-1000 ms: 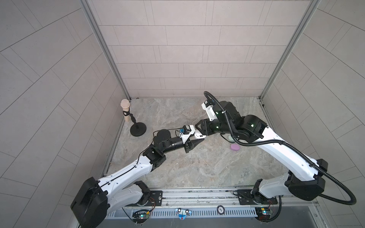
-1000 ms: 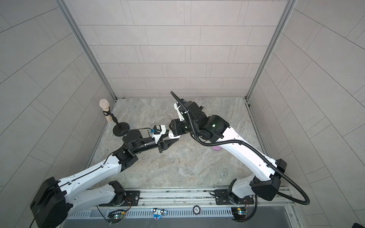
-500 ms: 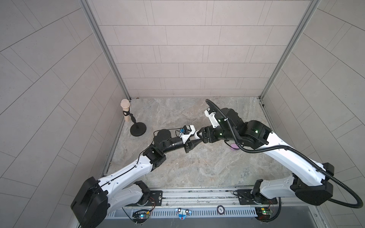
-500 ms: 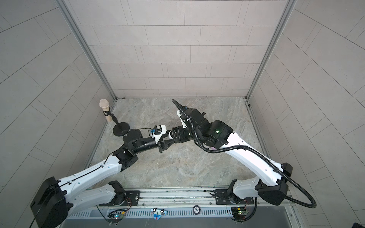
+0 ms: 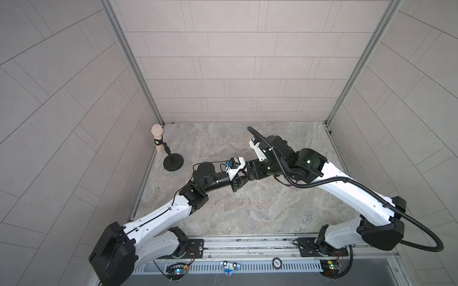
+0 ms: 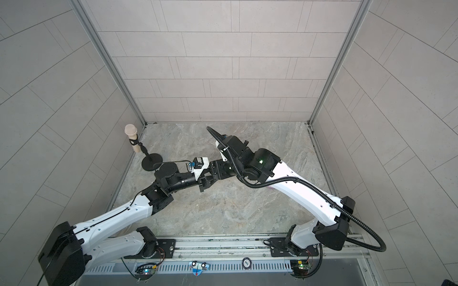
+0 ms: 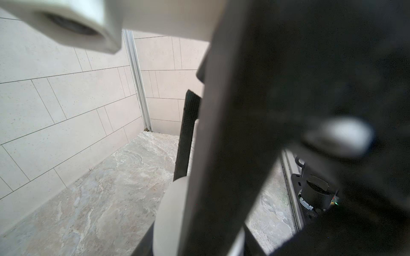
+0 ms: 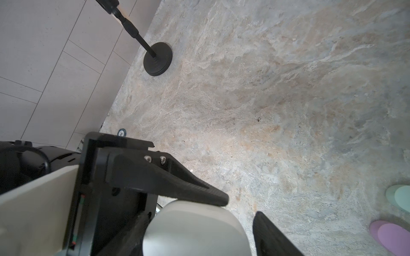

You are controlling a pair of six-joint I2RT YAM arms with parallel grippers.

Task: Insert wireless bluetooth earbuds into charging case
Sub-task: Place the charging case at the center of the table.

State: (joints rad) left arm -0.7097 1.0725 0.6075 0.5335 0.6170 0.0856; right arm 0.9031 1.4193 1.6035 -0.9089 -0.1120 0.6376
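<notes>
Table (image 5: 247, 218): marbled slab, tiled walls on three sides.
Microphone stand (image 5: 173, 162): landmark for every place below; black round base at the table's edge by a side wall, beige head on a tilted stem.
Left gripper (image 5: 238, 183): well apart from the microphone stand, toward the table's middle; pressed together on the white case, one finger (image 8: 177, 186) laid across its upper side.
Right gripper (image 6: 213, 173): just past the left gripper, on the side away from the microphone stand, nearly tip to tip with it; only one finger (image 8: 273, 235) in view, clear of the case with bare table showing between; judged spread and pinching nothing.
White case (image 8: 195, 228): pill-shaped, raised off the table in the left grip; lid state hidden. Judged light, stiff and smooth-skinned; best clamped across the broad sides, as now, not on the rounded ends.
Mint case (image 8: 399, 196), lilac case (image 8: 391, 236): lying near each other on the table, farther from the microphone stand than both grippers; each showing two overlapping rounded lobes, perhaps body and opened lid.
Earbuds: not made out in any view; whereabouts cannot be told. Judged almost weightless, hard, glossy and rounded, so prone to squirt from a pinch; best taken across the widest part, fingertips only, light squeeze, then eased into the socket rather than dropped.
</notes>
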